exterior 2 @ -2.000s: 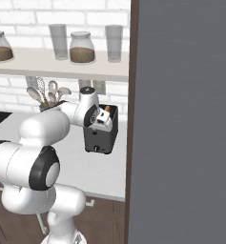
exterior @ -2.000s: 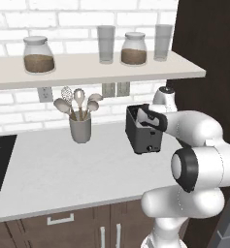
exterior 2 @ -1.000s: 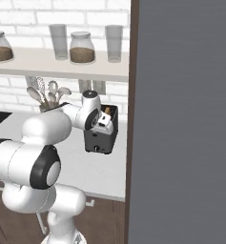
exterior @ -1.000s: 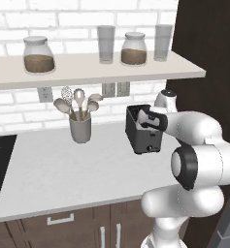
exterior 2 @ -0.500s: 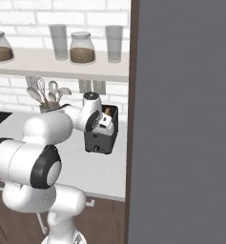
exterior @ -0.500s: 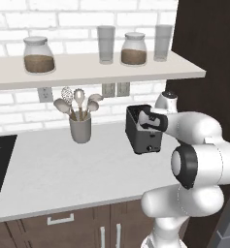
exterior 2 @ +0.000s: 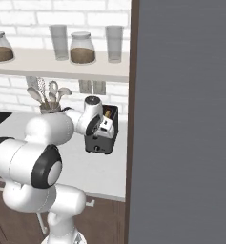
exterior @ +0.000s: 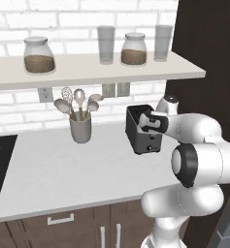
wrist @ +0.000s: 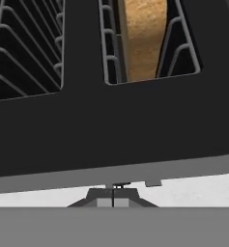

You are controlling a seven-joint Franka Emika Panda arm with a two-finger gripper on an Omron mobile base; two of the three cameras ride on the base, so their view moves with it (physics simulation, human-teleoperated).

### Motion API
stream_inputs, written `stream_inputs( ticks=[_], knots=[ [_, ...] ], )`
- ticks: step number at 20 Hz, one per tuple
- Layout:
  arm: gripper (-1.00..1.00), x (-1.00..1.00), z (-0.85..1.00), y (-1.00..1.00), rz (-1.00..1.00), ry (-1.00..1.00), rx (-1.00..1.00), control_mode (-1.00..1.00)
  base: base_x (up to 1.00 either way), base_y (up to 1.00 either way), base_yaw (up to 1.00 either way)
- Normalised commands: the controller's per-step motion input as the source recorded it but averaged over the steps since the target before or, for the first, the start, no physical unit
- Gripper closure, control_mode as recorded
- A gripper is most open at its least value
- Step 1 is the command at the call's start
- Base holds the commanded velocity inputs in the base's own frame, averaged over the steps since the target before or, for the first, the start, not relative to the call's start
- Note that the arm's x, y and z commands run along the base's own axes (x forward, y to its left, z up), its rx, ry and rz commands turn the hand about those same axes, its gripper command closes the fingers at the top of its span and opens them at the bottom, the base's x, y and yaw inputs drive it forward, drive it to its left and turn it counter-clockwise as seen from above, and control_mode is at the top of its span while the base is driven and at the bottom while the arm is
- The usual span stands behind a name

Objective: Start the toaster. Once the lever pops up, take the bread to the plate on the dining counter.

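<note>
Closed, empty end effector [wrist: 113,198] at toaster [exterior: 143,130] front; bread [wrist: 142,36] likely light, crumbly, best pinched gently across its flat faces

The scene is lit evenly and brightly, as by soft overhead light, with no glare to be seen. A faint shadow is cast under the shelf [exterior: 97,72] onto the brick wall [exterior: 19,109], and darker shade is held inside the slots of the toaster [wrist: 111,120]. Edges are rendered slightly soft and pixelated. In the right base view, a large flat grey panel [exterior 2: 181,119] is shown with a faint, horizontally streaked texture.
</note>
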Motion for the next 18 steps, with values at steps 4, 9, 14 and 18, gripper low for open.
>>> stream_inputs(
  ticks=[4,9,14,18],
  knots=[
    [1.0,-0.08,-0.94,0.14,-0.01,-0.07,0.0,-1.0,0.0,0.0,0.0],
    [1.0,-0.36,-0.99,0.1,-0.03,-0.05,0.0,-1.0,0.0,0.0,0.0],
    [1.0,-0.42,-0.94,0.16,-0.04,-0.01,0.0,-1.0,0.0,0.0,0.0],
    [1.0,-0.05,-0.88,0.31,-0.04,-0.01,0.0,-1.0,0.0,0.0,0.0]
  ],
)
